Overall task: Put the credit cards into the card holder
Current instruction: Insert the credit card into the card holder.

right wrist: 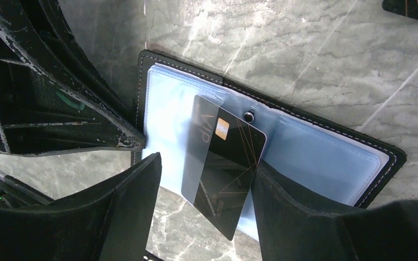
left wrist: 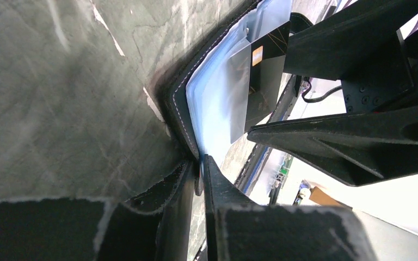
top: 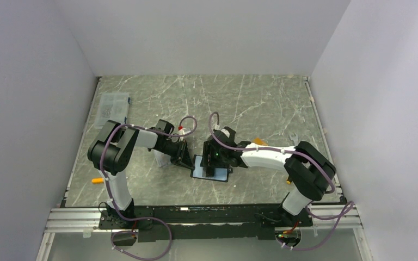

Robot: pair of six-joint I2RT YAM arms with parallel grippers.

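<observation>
Right wrist: credit card (right wrist: 223, 163) lies on card holder (right wrist: 326, 155) between right tool's (right wrist: 202, 169) fingers (right wrist: 125, 212).

Open card holder (right wrist: 321, 157) on marble worktop (right wrist: 315, 49). Blk VIP credit card (right wrist: 223, 163) tilted across holder's middle, loose on top of the pockets. R gripper (right wrist: 204, 182) jaws apart, one either side of card.
</observation>
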